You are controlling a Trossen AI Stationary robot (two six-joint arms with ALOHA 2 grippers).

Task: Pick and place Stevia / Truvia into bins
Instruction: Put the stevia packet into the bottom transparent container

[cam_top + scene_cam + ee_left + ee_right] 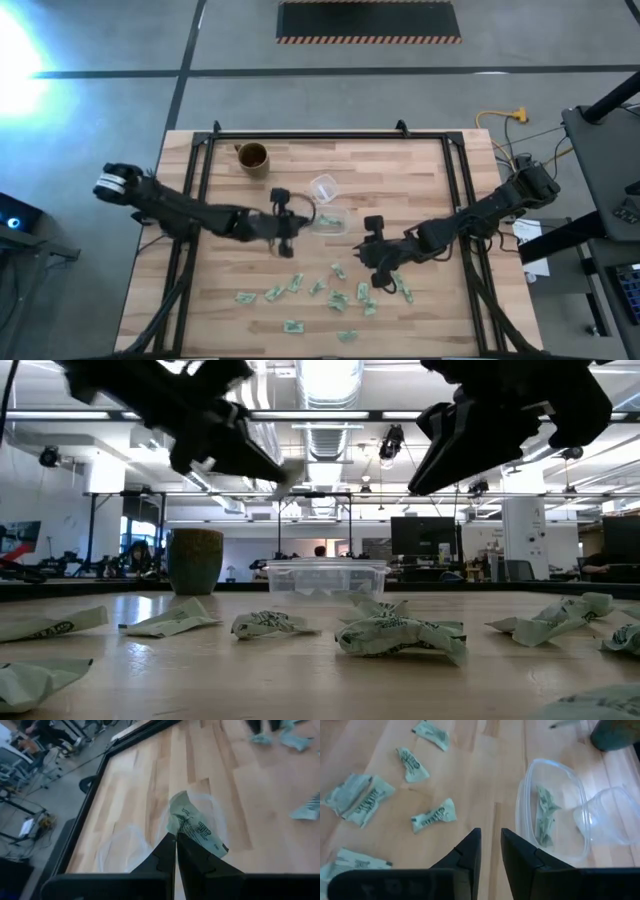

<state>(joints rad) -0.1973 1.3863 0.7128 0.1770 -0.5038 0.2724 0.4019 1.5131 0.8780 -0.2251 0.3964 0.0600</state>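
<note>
My left gripper (175,840) is shut on a crumpled pale green Stevia packet (192,827), raised above the table just left of the clear bin (328,222). In the left wrist view the bin's faint outline (215,807) shows behind the packet. The bin rests on its base and has packets lying inside (544,817). My right gripper (490,845) hangs above the table right of the bin, its fingers a little apart with nothing between them. Several more packets (330,290) lie flat on the near half of the table. My left gripper pinches one end of the packet (175,831) between its two fingertips. The fingers come from the table's left, slanting downward. The rest of the packet sticks out beyond the fingertips, lifted clear of the table.
A small clear round cup (322,187) stands just beyond the bin, and a brown mug (252,157) stands at the far left. A black frame (300,135) runs along the table's far and side edges. Bare wood lies between the bin and the scattered packets.
</note>
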